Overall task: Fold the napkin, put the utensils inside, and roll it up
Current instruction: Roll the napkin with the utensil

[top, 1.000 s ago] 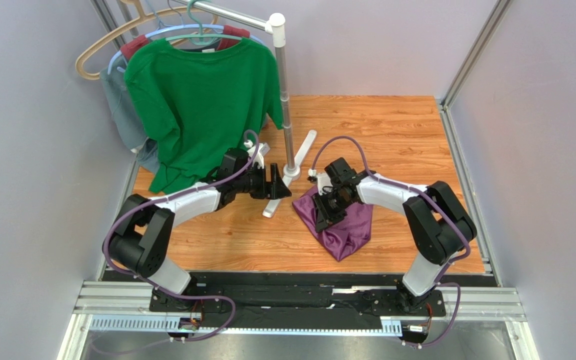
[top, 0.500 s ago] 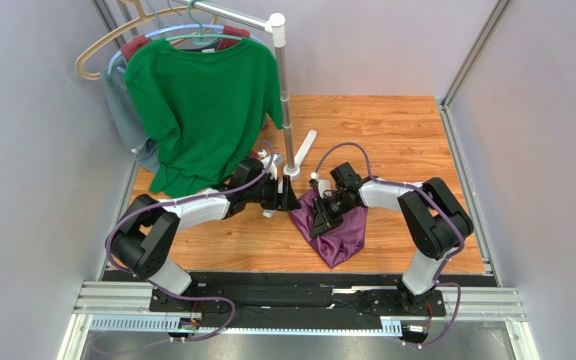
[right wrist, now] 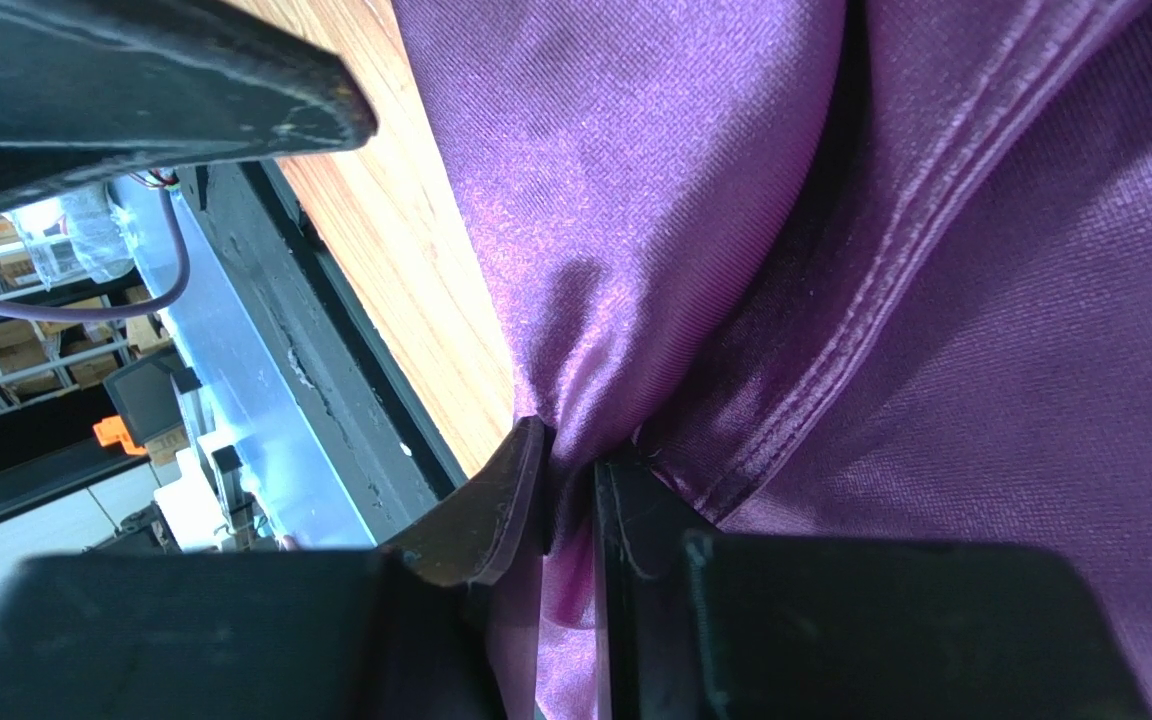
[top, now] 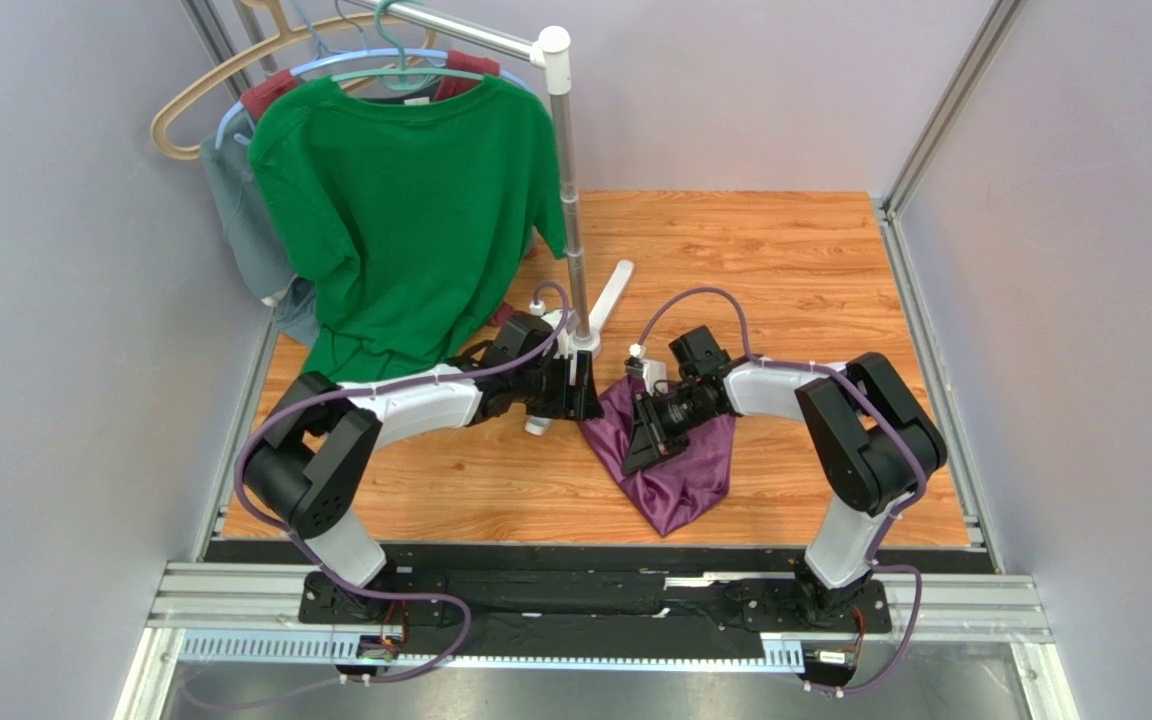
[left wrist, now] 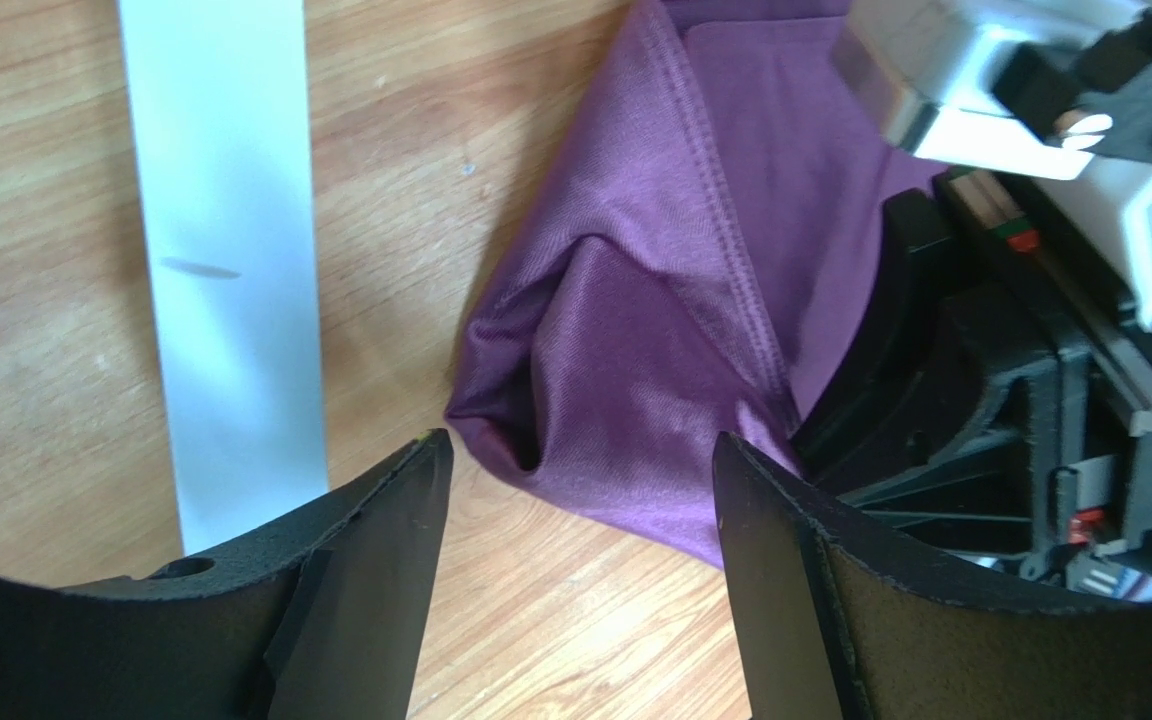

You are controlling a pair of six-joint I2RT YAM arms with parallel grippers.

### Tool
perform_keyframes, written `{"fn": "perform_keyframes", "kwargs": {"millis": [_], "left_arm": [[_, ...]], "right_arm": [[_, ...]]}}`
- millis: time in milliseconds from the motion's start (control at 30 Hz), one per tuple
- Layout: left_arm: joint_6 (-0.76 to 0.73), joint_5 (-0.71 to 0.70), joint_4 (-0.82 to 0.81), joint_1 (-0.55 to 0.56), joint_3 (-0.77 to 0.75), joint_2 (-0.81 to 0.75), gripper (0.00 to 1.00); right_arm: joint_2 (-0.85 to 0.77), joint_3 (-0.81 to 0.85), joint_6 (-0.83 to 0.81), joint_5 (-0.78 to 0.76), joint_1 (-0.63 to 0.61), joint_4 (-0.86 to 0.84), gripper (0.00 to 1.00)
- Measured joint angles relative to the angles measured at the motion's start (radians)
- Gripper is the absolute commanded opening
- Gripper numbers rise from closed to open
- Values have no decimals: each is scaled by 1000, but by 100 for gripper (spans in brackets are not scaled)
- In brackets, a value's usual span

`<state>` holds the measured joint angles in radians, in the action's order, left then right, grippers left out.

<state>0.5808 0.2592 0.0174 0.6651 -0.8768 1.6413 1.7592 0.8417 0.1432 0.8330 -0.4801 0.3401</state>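
Reference: I take the white rack foot (top: pixel 608 294), lying flat on the wooden surface (top: pixel 808 270), as my landmark.

Napkin (top: pixel 680 465): it lies bunched in a loose purple heap on the surface, just to the near right of the rack foot. In the left wrist view, bare wood shows between its nearest corner and the foot, so the two do not touch.

Left tool (left wrist: pixel 579 450): its fingers are spread. It sits at the near end of the rack foot, with one finger on either side of the napkin's folded corner. I see no contact with the cloth.

Right tool (right wrist: pixel 567 450): its fingers are pressed together on a raised fold of the napkin, pinching it. It sits just right of the rack foot's near end, facing the left tool at close range.

Pole (top: pixel 567 195): it rises from the rack foot. A green shirt (top: pixel 402 210) hangs on the rack, left of the pole.
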Motion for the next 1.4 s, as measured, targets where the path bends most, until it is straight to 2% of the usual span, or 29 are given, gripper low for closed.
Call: {"fn": "perform_keyframes", "kwargs": {"millis": [267,567,667,767,800,967,1000,1067,1100,1200,1233,1400], "left_arm": [[15,-34,54,13,-3,6,75],[47,-35,49,29,-65,98,72],[55,-33,42,29,-84,119,66],[61,-34,36,29,-89,130,54],[66,-33,34,29,-89,134,46],[73,-29,30,29,-91,152,26],[73,-28,30,29,-91,154,19],[75,-25,30,31,-91,156,13],[73,-24,30,32,-92,157,6],[68,-19,37,32,-100,160,0],[65,-17,43,33,-104,162,0],[52,-8,82,34,-134,176,0]], "right_arm": [[0,-5,2,7,4,-9,14],[0,-6,3,7,4,-10,13],[0,-8,3,7,5,-14,13],[0,-10,4,10,6,-17,12],[0,-10,5,10,6,-17,13],[0,-10,7,10,6,-19,13],[0,-10,7,10,6,-19,14],[0,-10,8,8,6,-21,17],[0,-10,10,6,6,-21,19],[-4,-10,14,-2,6,-18,31],[-9,-10,13,-14,5,-13,40],[-89,0,14,-101,-14,49,57]]}}
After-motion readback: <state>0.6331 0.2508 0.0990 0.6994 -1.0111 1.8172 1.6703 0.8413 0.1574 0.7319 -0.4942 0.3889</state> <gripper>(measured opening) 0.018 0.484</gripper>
